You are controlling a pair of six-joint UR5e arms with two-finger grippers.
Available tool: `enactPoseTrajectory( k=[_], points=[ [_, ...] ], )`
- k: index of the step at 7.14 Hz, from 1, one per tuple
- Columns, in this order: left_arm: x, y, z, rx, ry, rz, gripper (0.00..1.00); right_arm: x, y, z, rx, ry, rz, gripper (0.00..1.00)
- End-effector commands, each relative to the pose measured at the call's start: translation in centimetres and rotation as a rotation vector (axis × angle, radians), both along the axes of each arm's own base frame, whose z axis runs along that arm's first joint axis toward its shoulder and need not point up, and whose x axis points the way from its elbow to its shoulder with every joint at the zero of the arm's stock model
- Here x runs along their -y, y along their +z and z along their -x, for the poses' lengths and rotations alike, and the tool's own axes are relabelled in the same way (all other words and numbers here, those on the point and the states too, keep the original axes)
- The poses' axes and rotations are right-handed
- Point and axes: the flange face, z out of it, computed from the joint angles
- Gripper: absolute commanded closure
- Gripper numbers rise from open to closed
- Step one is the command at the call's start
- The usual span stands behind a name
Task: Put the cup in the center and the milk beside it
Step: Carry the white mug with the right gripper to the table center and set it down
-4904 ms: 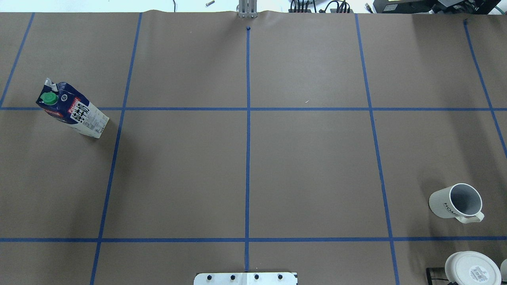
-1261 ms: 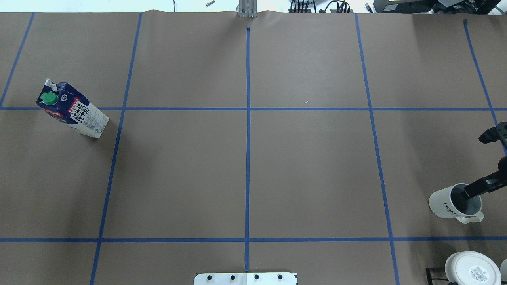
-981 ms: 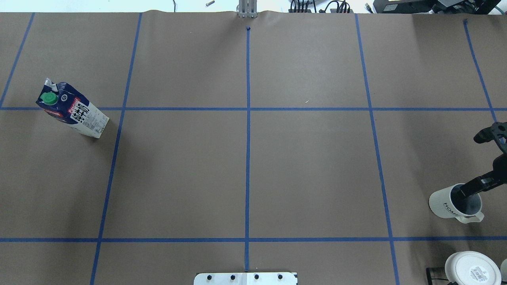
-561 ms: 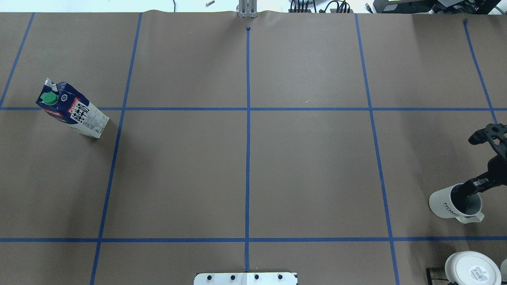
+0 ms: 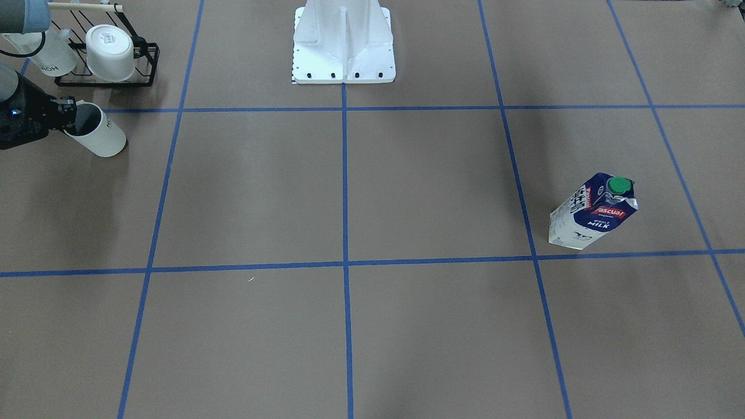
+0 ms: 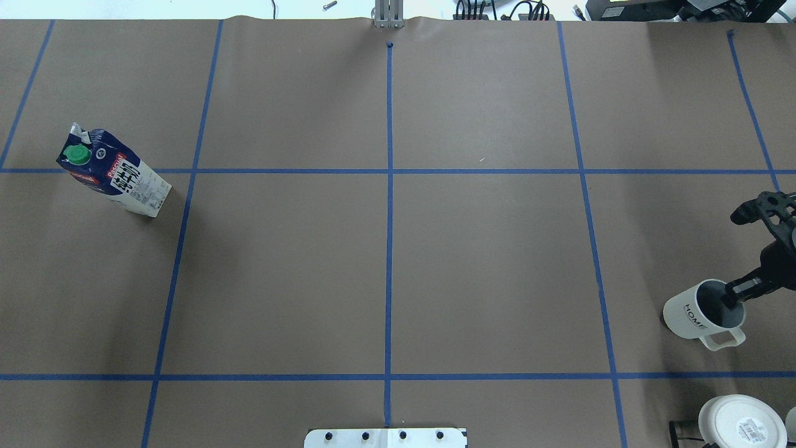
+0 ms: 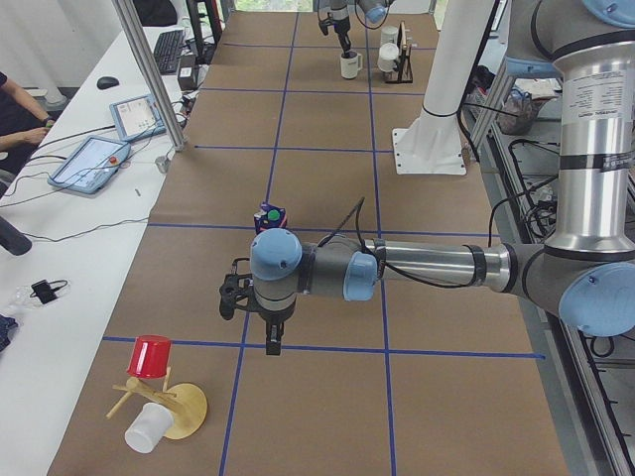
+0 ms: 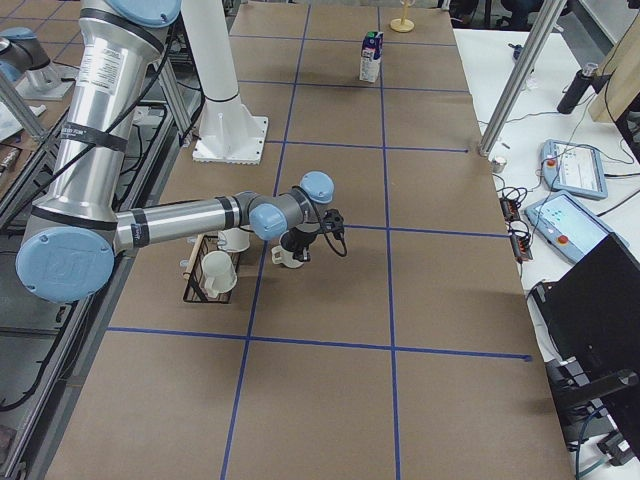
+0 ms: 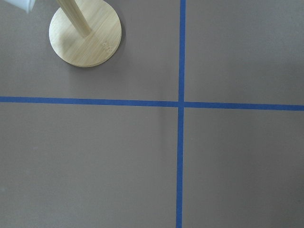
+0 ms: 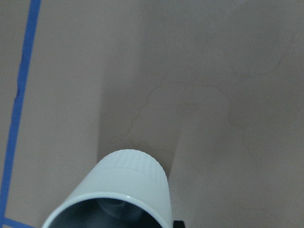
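Observation:
The white cup with "HOME" lettering is at the right side of the table, tilted in the front-facing view. My right gripper is shut on its rim, one finger inside and one outside. The cup also fills the bottom of the right wrist view. The milk carton stands upright at the far left, but on the right in the front-facing view. The center crossing is bare. My left gripper shows only in the exterior left view, over a tape crossing, and I cannot tell whether it is open.
A black wire rack with creamy white mugs stands close in front of the cup, by the table's near right corner. A wooden mug tree with a red cup stands at the left end. The robot base sits mid-edge.
My right gripper came in from the right edge, put one finger into the cup and closed on its rim. The cup has now shifted a little left and away from the rack.

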Motion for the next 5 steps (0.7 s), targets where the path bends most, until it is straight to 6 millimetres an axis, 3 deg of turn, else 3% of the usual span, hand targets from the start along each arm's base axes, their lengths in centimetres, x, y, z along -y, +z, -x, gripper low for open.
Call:
enactPoseTrajectory(
  k=[1, 2, 4, 5],
  points=[
    [0.2, -0.5, 0.0, 0.000, -0.002, -0.010, 0.02, 6.4, -4.8, -4.0, 0.109, 0.136, 0.036, 1.00],
    [0.2, -0.4, 0.0, -0.001, -0.001, -0.010, 0.02, 10.8, -9.8, -3.4, 0.101, 0.166, 0.054, 1.00],
    [0.2, 0.0, 0.0, 0.000, 0.000, -0.005, 0.02, 20.9, -22.2, 1.5, 0.053, 0.190, 0.123, 1.00],
    [0.2, -0.1, 0.0, -0.002, -0.001, -0.004, 0.02, 24.2, -25.6, 5.0, 0.038, 0.260, 0.219, 1.00]
  ],
)
